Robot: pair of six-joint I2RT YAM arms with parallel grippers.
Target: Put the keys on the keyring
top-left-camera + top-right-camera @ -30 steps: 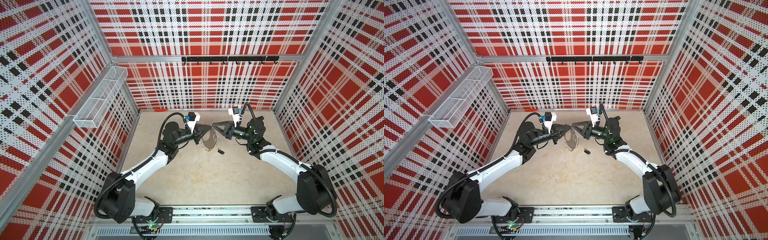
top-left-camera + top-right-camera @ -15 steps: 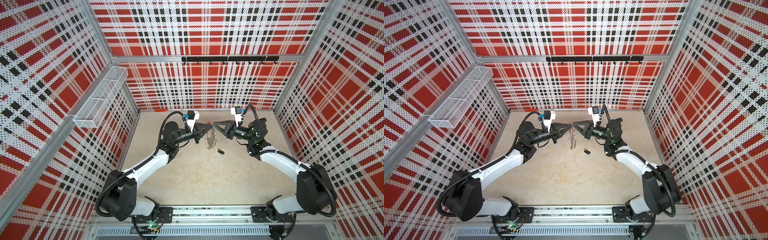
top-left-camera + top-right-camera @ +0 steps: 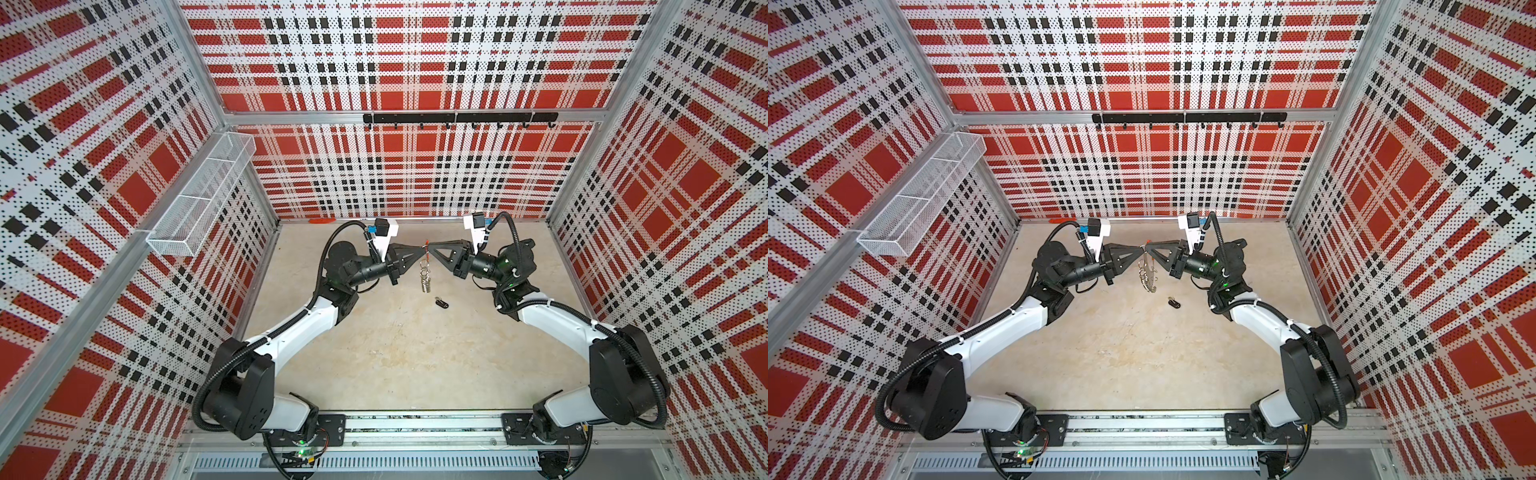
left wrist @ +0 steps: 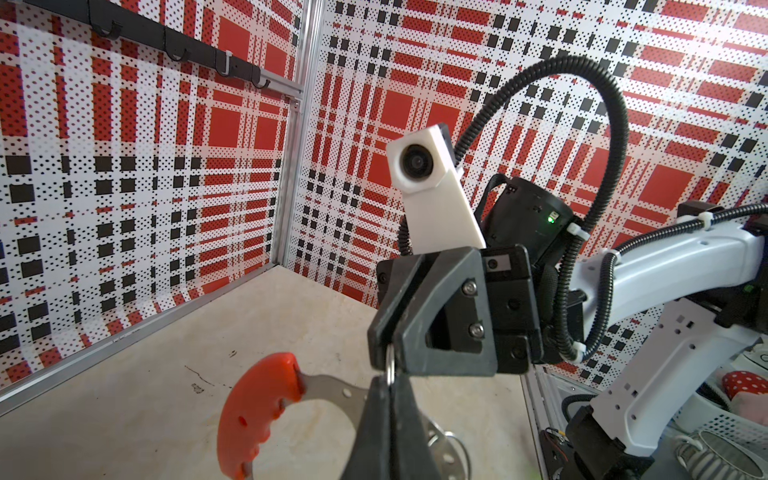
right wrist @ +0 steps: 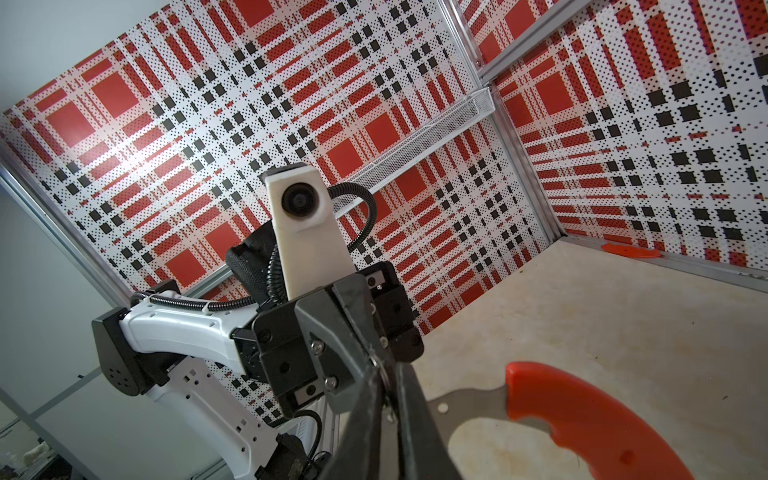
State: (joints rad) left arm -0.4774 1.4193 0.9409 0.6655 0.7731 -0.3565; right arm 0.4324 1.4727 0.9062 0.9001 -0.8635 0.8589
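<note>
left gripper: jaws closed, pinching the top of the keyring, held clear of the tabletop.
right gripper: jaws nearly closed on the same hoop, tips facing the left's.
keyring: hung edge-on between both grippers, red sleeve beside the pinch, silver loops dangling.
keys: lay free on the tabletop, nearer its back edge, near the hanging hoop on the right-arm side.
</note>
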